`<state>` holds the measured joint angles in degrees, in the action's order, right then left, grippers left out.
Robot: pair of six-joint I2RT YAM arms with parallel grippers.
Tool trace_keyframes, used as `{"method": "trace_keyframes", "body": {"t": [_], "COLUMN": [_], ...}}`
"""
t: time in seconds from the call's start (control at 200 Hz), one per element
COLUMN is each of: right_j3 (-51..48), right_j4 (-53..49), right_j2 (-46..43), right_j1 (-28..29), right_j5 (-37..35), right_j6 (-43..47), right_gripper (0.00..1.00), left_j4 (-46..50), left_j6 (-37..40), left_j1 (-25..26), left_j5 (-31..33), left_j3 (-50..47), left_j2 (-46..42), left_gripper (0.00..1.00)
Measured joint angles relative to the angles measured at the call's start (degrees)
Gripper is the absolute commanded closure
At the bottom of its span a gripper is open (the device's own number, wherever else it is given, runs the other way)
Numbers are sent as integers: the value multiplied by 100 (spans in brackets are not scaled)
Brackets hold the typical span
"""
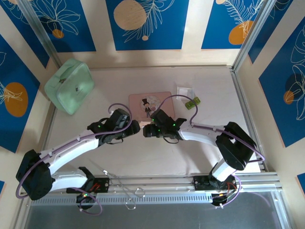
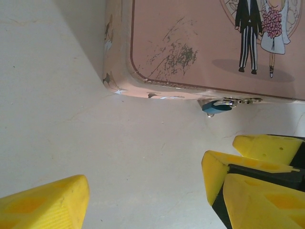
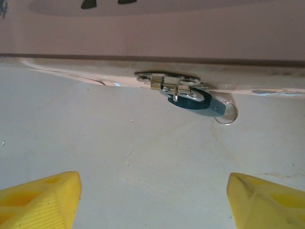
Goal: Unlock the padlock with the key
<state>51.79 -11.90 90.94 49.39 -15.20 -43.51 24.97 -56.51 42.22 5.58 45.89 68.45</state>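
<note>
Right pincer [image 3: 153, 183] and left pincer [image 2: 145, 171] are hovering wide open and empty over the table [image 3: 119, 152].
Just ahead of the right pincer, slightly right of centre, the padlock [image 3: 193, 102] is hanging from the clasp [image 3: 169, 82] of the pink box [image 3: 152, 33], its long axis running along the box's near edge. A silvery ring [image 3: 227, 113] is sticking out at its right end, maybe the key's.

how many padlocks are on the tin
1 padlock, hanging from the clasp on the tin's near edge. The far edge is in view, and no other shows there.
</note>
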Motion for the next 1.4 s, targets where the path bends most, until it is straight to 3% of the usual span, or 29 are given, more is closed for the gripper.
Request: {"method": "trace_keyframes", "body": {"t": [0.75,1.396], "right_j3": [-337,103], "right_j4": [505,678], "right_j2": [-157,503], "right_j1": [-42,-149], "right_j5": [-415,-450], "right_j6": [166,584], "right_gripper": [20,22], "left_j4": [-393,-485], "left_j6": [136,302], "left_j1": [0,-13], "left_j5": [-26,-114], "left_j3": [-20,-85], "left_j2": [-2,0], "left_gripper": [26,26]}}
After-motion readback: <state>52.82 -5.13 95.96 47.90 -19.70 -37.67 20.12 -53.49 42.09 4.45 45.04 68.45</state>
